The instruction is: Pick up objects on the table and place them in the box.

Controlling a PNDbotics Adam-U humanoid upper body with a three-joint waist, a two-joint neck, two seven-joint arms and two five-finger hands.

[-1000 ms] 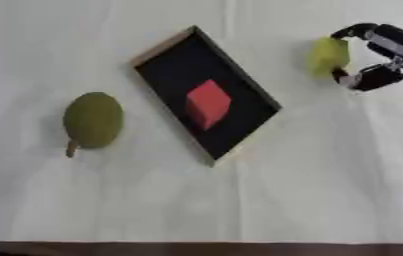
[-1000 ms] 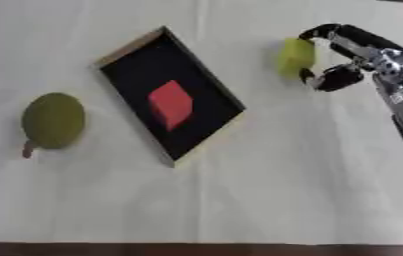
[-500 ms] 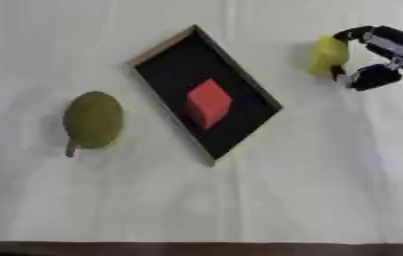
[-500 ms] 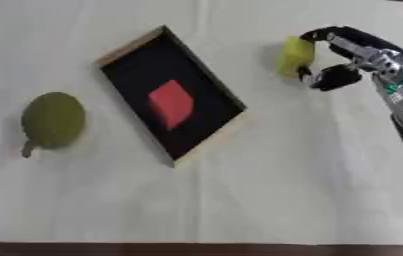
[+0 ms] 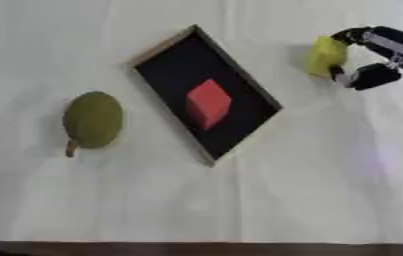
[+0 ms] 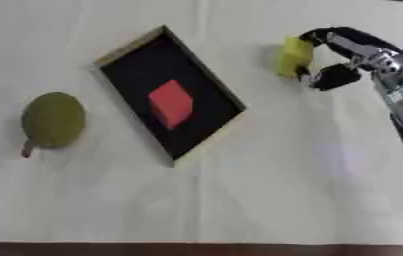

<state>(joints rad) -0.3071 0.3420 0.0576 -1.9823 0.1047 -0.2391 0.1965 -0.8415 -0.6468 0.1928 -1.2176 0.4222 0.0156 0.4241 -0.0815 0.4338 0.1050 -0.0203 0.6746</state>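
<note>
A shallow rectangular box with a black floor and pale wooden rim lies askew in the middle of the cream-coloured tabletop, and everything else is best placed against it. Inside it, roughly at its centre, sits a red cube, so by the look of things one item is already where the task wants it. Well off the box's right side, level with its far end, the robot's black-and-silver right hand has its fingers curled over the top of a small yellow block while the thumb comes in from below, so the block is pinched between them; this reads as a grasp being taken for lifting. Whether the block is resting on the table or already just clear of it I cannot tell. The arm enters from the right edge, which explains why this hand takes the piece on that side of the box. Well apart from the box's left side lies an olive-green round fruit with a short brownish stem, stem end toward the near edge, untouched and waiting its turn. The left hand shows only as a black fingertip at the left view's upper left edge. To my judgement the next move calls for carrying the yellow block leftward over the rim and setting it down beside the cube, where bare black floor remains.
</note>
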